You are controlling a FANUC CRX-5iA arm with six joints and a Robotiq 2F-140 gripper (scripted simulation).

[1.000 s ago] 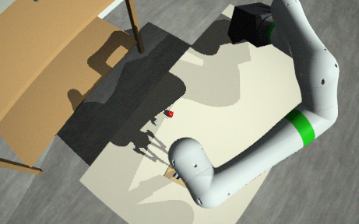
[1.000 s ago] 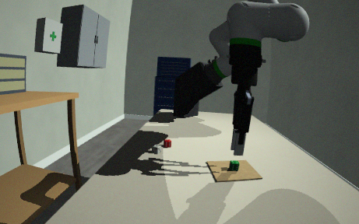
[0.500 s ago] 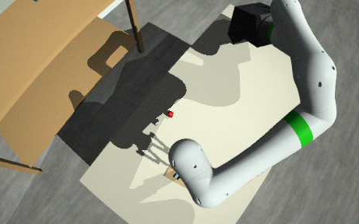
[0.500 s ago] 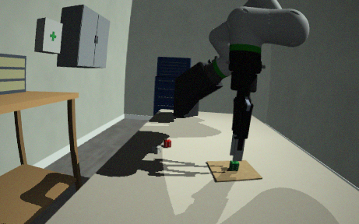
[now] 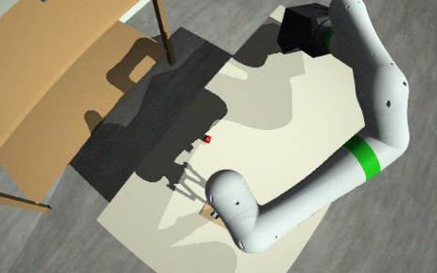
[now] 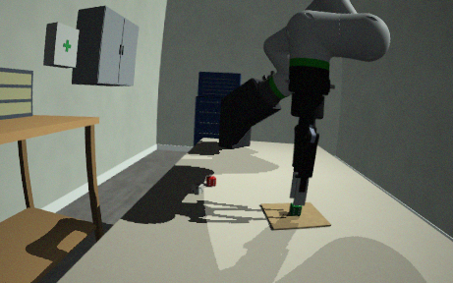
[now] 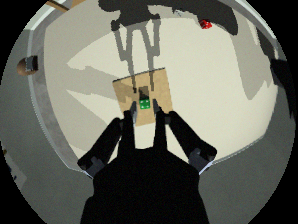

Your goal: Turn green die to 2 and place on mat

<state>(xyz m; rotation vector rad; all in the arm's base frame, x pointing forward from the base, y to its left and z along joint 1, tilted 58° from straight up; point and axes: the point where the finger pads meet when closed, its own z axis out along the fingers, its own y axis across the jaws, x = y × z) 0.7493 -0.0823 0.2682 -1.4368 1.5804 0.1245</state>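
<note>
Tan mat (image 6: 313,221) bears small green die (image 6: 296,210) between gripper (image 6: 296,206) fingers.

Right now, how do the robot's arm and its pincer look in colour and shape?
The smooth white rounded arm has thick tube links, bulbous joints with small dark dots, and a bright green band. Its base is a black block. The wrist section and slim two-fingered pincer are black. No loose cables show.

The white arm bends at its elbow and points straight down, the tool (image 6: 295,208) low, fingers narrowly parted and gripping nothing.
</note>
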